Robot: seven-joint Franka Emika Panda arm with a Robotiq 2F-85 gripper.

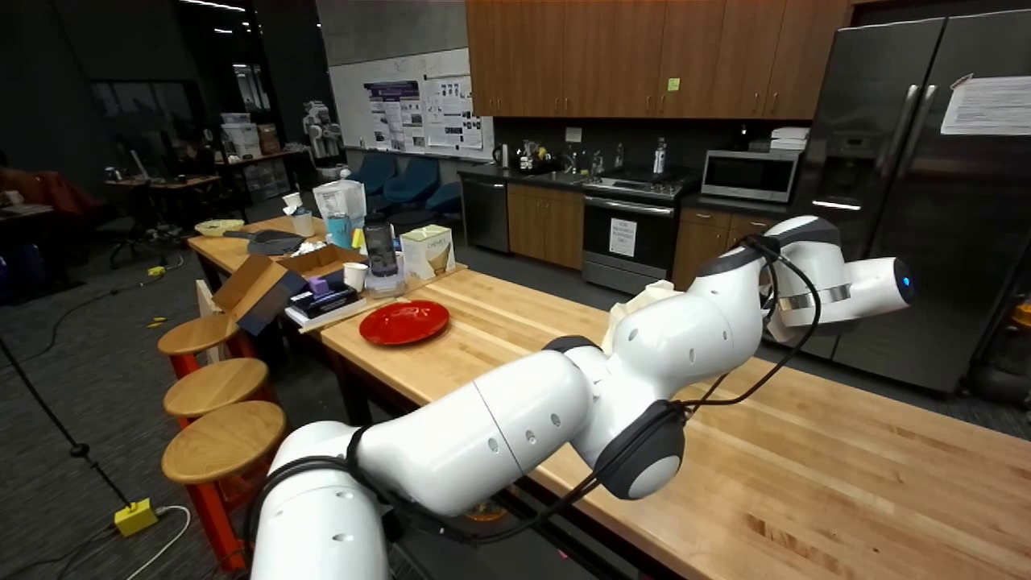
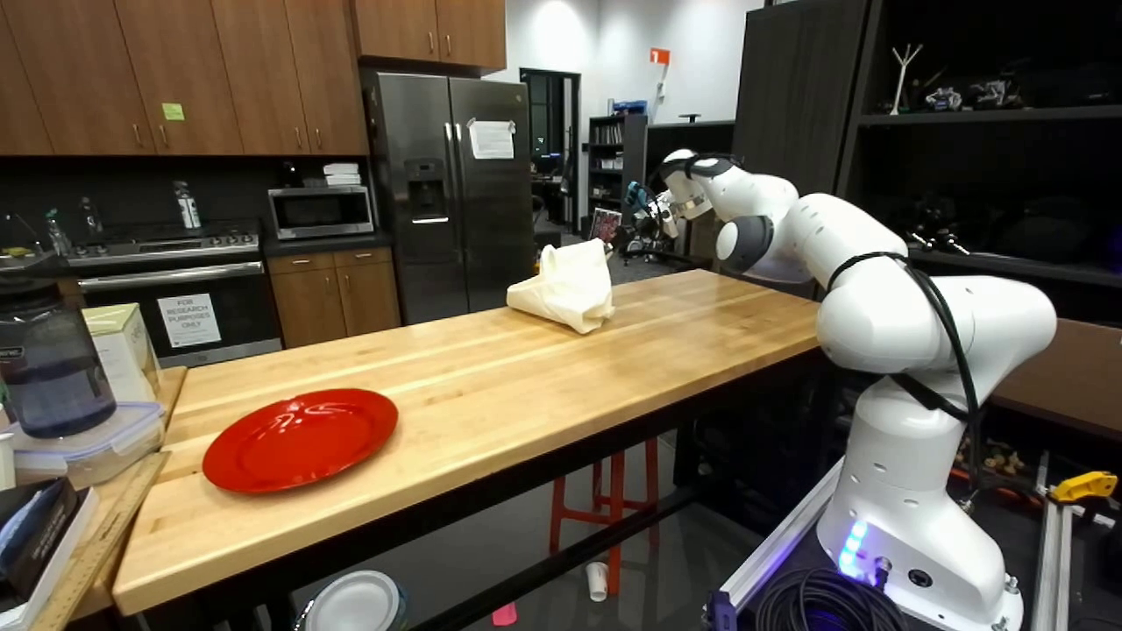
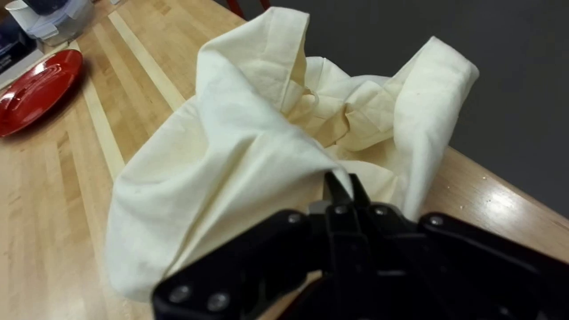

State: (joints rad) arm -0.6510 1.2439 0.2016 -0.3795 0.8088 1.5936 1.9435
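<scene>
Closest is the black gripper (image 3: 343,184), its jaws squeezed almost together with a thin fold of the cream cloth (image 3: 242,146) pinched between them, and the rest of the cloth sits crumpled on the wooden table (image 3: 40,200) just past the jaws. Farther from the jaws, up and to the left in the wrist view, a shiny red plate (image 3: 39,92) lies on the same table. Past that, even farther from the jaws, are a white cup (image 3: 23,17) and a clear plastic box (image 3: 64,29), with a dark box (image 3: 14,50) near them.

A microwave (image 2: 323,213) sits on the dark counter (image 2: 329,244) beside a tall refrigerator (image 2: 478,219).
</scene>
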